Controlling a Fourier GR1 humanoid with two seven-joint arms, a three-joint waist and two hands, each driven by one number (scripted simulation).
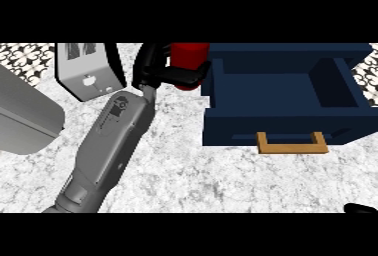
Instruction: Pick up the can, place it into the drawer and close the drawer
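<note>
So the left black hand had its fingers wrapped round the red cylindrical can, right beside the left wall of the open dark-blue drawer with a wooden handle. Can's long axis ran roughly top-to-bottom in the view. Right hand barely showed; couldn't tell its state.

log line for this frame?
left hand: shut on red can | drawer: open | right hand: at lower-right edge | step: can not yet in drawer
</note>
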